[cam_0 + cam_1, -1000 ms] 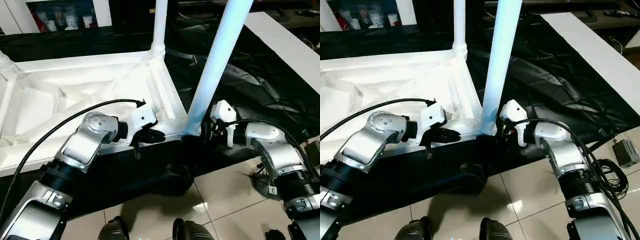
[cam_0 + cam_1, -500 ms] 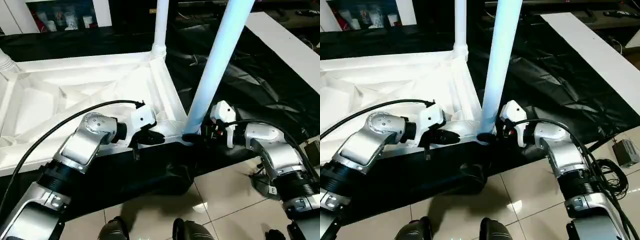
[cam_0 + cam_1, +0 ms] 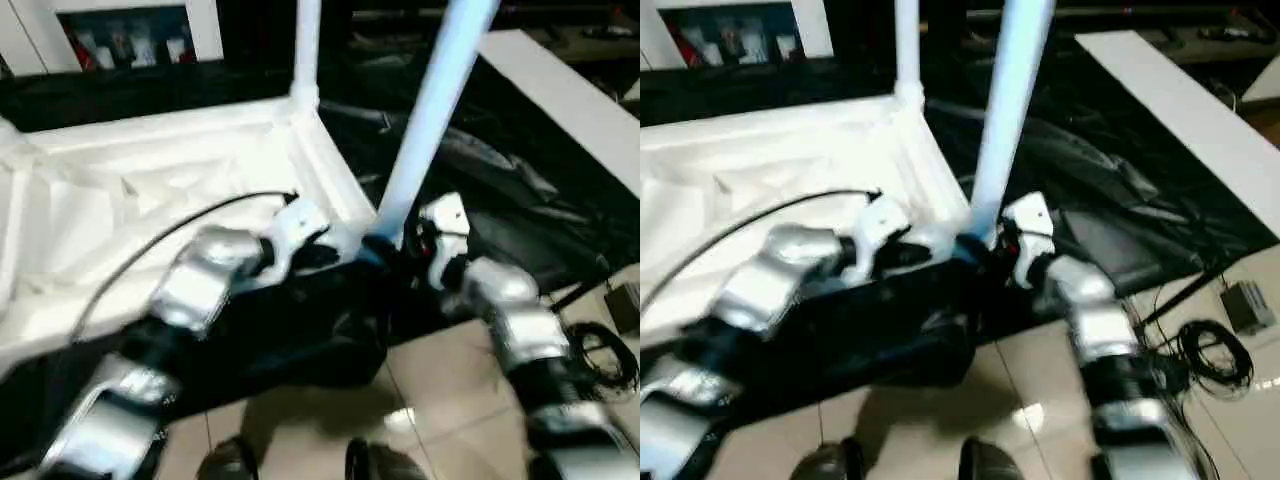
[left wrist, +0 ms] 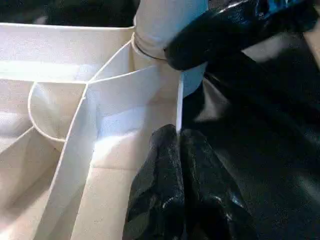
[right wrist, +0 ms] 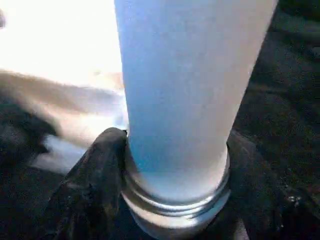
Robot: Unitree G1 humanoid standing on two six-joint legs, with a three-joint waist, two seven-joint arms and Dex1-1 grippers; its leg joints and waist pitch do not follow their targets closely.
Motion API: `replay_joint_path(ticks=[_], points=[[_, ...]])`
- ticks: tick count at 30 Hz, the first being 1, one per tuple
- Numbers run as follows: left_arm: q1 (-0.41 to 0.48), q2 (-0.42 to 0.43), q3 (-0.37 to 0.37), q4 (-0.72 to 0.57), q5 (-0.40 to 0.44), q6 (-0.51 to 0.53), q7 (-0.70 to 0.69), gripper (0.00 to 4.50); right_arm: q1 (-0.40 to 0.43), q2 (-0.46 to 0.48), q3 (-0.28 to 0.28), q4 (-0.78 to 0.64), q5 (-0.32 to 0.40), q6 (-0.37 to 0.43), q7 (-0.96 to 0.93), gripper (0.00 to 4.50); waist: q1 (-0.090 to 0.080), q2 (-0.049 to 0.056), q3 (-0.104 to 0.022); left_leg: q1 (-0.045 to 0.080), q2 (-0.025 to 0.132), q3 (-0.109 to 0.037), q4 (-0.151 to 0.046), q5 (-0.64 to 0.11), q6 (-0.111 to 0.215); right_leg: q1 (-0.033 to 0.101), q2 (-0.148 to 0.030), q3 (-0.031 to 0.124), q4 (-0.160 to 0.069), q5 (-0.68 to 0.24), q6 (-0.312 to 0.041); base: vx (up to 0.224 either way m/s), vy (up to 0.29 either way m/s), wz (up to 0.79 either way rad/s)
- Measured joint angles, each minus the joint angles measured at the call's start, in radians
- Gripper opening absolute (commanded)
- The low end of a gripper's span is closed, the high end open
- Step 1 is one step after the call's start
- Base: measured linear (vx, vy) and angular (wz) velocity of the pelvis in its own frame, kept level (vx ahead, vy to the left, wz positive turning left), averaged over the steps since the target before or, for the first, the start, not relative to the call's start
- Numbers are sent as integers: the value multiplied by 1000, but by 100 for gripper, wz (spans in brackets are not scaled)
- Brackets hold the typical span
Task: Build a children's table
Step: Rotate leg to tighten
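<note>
Your tabletop (image 3: 150,190) lies underside-up on black sheeting (image 3: 520,190), near-corner leg (image 5: 190,100) upright in its socket, right gripper (image 5: 175,200) clasping the leg's base, apparently snug, left gripper (image 4: 175,165) pinching the tabletop's edge rib, far leg (image 3: 305,50) standing.

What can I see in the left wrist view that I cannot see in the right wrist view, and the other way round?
Left wrist view alone: the ribbed underside of the tabletop, the left gripper with its fingers pinching the tabletop's edge wall, and a black finger of the right gripper lying across the base of the near leg.

Right wrist view alone: the near leg seen close, its tube rising from a ringed base, with the right gripper's fingers on both sides of that base.

Both: the near leg at its corner socket, a right gripper finger and the black sheet under the table.
</note>
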Motion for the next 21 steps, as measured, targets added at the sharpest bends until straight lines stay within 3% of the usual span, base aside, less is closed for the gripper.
replay_joint_path(ticks=[8,11,13,16,21], points=[[-62,-125,19,118,43,-24,192,0,-97,113,-46,135,-68,-72,-343,264,1,1,-1,0,0,0,-3,0,0,-1,0,-1,0,4,-4,0,0,0],[-63,-125,17,124,46,-34,195,0,-98,116,-53,146,-63,-96,-339,264,4,2,-1,0,0,0,-7,0,0,-1,1,-2,0,4,-4,0,0,0],[-62,-125,14,121,46,-36,195,0,-92,116,-68,145,-48,-104,-314,320,5,2,-1,0,0,0,-7,0,0,-1,1,-2,0,4,-4,0,0,0],[-61,-115,14,123,52,-41,197,0,-62,115,-74,102,-21,-119,-247,344,3,2,-1,0,0,0,-7,0,0,-2,1,-2,0,4,-4,0,0,0],[-68,-89,25,139,64,-62,207,0,-49,70,-34,-6,13,-126,-100,387,-20,2,-1,1,1,-1,-5,0,0,-1,1,-2,0,4,-3,0,0,0]])
